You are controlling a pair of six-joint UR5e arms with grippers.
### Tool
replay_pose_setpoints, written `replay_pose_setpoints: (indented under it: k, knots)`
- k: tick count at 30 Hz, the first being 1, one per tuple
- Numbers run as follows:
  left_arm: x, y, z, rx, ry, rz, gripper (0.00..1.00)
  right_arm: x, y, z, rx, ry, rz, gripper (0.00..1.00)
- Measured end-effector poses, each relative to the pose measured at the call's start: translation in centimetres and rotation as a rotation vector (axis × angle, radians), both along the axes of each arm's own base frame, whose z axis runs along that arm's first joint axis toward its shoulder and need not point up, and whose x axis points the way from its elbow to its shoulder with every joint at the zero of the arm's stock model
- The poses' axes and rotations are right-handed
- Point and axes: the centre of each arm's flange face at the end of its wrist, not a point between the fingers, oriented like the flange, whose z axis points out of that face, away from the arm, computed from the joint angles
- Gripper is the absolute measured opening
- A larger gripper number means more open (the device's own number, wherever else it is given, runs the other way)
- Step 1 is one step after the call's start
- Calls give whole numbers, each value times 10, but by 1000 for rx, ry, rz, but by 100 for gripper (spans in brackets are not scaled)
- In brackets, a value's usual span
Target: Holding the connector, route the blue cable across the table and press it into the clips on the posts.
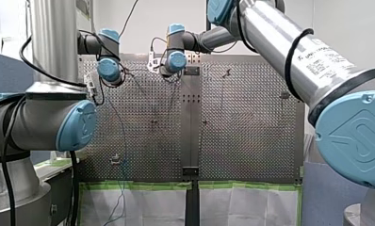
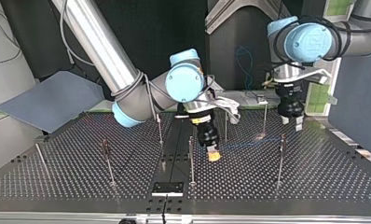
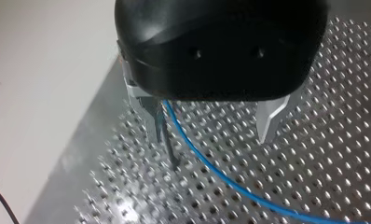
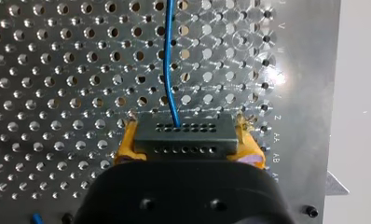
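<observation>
Right end effector (image 2: 213,155): clamped on the connector (image 4: 183,134), yellow pads (image 4: 127,147) on its 2 short ends. It sits low over the worktop (image 2: 314,177), near the middle of the top view, just beside 1 post (image 2: 191,161).

Left end effector (image 3: 211,137): metal fingers spread, gripping nothing. The cable (image 3: 197,159) passes loose between them, closer to 1 finger. In the top view it hangs at about 2 o'clock from the right one.

Handling, my read: the connector is a small rigid block, light and safe to squeeze, and the end-on hold looks right. The cable is thin, light and limp, so it will sag and trail wherever I drag it. It needs tension before pressing into a clip.

Pointing: the connector's long axis runs pad to pad. Its holed face looks away from the wrist, and the cable leaves it straight ahead. In the top view the cable lies roughly 9-to-3 o'clock, towards the left end effector. Clips too small to read.
</observation>
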Motion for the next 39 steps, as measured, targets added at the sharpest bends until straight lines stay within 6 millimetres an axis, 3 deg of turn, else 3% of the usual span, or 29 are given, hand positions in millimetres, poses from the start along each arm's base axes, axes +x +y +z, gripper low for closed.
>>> replay_pose_setpoints:
  k: [9, 14, 21, 30, 39]
  knots:
    - [-25, -12, 32, 37, -40, -16, 100, -2, -1, -1, 6, 6, -4, 0]
    - [-29, -22, 34, 83, -29, -49, 100, -3, -3, -2, 8, 7, -8, 0]
    - [-22, -37, 23, 146, -7, -116, 100, -3, -5, -3, 11, 7, -10, 0]
    - [-11, -46, 35, 179, -60, -140, 100, -3, -5, -4, 14, 9, -10, 0]
    - [13, -53, 25, 188, -47, -150, 100, -3, -5, -6, 14, 11, -10, 0]
